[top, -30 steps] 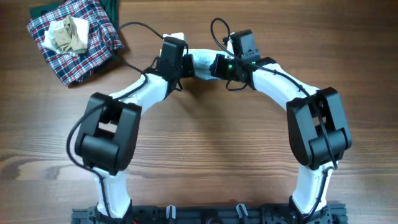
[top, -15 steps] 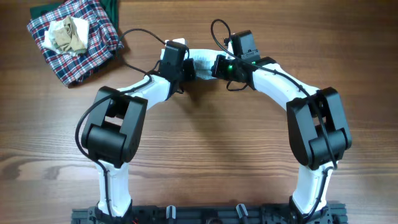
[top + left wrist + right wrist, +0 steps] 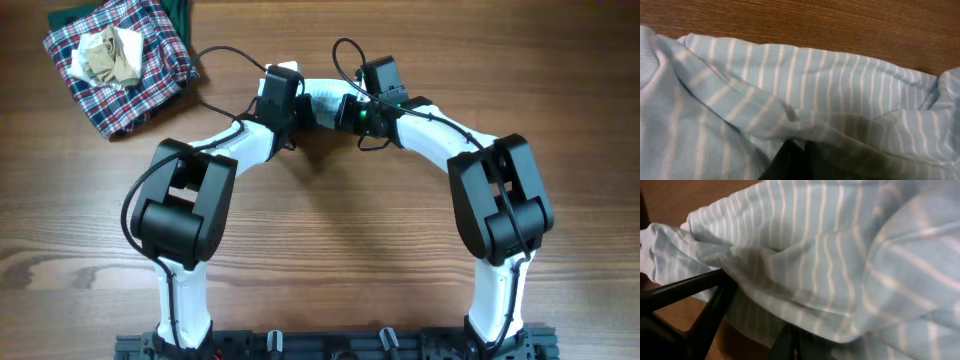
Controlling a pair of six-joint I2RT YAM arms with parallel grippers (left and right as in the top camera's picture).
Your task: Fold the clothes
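Observation:
A light blue garment with white stripes (image 3: 322,98) lies bunched on the wooden table at the far middle, between my two grippers. My left gripper (image 3: 303,110) is at its left end and my right gripper (image 3: 345,108) at its right end. In the left wrist view the striped cloth (image 3: 805,90) fills the frame and drapes over the dark closed jaws (image 3: 801,161). In the right wrist view the striped cloth (image 3: 840,255) likewise covers the closed jaws (image 3: 792,345). Both grippers look shut on the cloth.
A pile of clothes sits at the far left corner: a red-and-blue plaid shirt (image 3: 150,70) with a beige cloth (image 3: 110,55) on top and a dark green garment (image 3: 180,15) behind. A dark arm part (image 3: 685,297) shows at the left of the right wrist view.
My left gripper has moved slightly down. My right gripper has shifted slightly down.

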